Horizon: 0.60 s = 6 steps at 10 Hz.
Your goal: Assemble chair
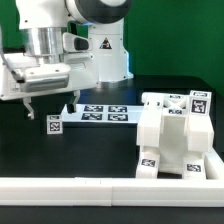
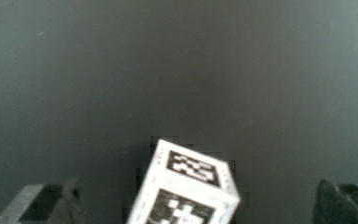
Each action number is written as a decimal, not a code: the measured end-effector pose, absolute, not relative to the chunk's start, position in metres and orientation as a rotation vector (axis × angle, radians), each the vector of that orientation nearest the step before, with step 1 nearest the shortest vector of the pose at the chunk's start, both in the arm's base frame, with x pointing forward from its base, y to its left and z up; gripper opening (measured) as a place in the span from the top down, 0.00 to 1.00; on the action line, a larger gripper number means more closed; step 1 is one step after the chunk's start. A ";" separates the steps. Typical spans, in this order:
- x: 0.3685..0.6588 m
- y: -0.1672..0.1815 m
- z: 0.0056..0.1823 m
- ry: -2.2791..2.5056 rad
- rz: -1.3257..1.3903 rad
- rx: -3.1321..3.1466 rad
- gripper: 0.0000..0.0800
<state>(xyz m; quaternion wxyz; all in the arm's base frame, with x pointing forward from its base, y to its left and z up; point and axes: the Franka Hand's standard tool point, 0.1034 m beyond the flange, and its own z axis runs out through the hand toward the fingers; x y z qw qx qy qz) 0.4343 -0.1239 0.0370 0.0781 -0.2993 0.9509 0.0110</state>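
My gripper (image 1: 40,103) hung open with nothing in it just above the small tagged post (image 1: 54,123) on the table, well apart from the chair (image 1: 178,138) by the rail (image 1: 110,185); a careless descent risked tipping it.

One robot arm (image 1: 60,40), one assembled chair body (image 1: 172,135), one small tagged post (image 1: 54,124), one marker board (image 1: 105,112), one long rail (image 1: 110,187)
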 end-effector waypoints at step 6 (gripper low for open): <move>0.436 -0.118 0.041 2.426 0.000 -1.701 0.19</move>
